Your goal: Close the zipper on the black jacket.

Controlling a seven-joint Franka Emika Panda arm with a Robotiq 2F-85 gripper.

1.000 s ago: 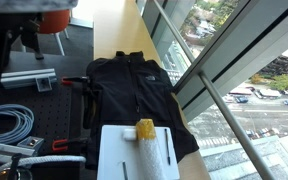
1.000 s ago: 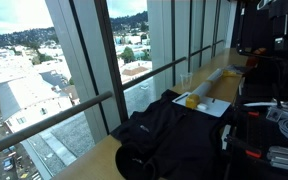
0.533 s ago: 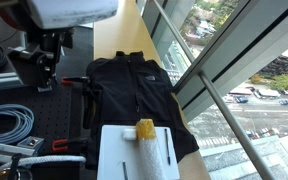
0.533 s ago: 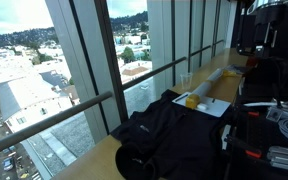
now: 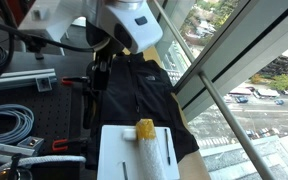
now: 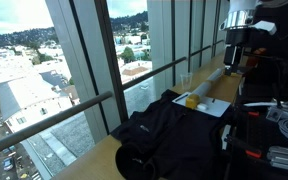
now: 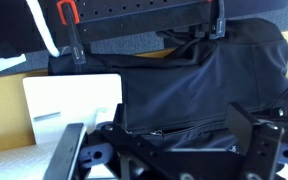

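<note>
Arm has swung in from 10 o'clock within the last second. The gripper (image 7: pixel 159 140) now hangs over the black jacket (image 5: pixel 134 100), fingers apart and holding nothing. Jacket lies flat on the ledge (image 6: pixel 89 165) by the window, collar toward 12 o'clock. The zipper runs down the centre front, and it can be picked out (black on black). Approach only — closing not begun. White board (image 5: pixel 139 155) with yellow object (image 5: pixel 144 129) sits at the hem end, 6 o'clock, and may hamper the pull. Red-handled clamps (image 7: pixel 69 12) sit beside the jacket.
</note>
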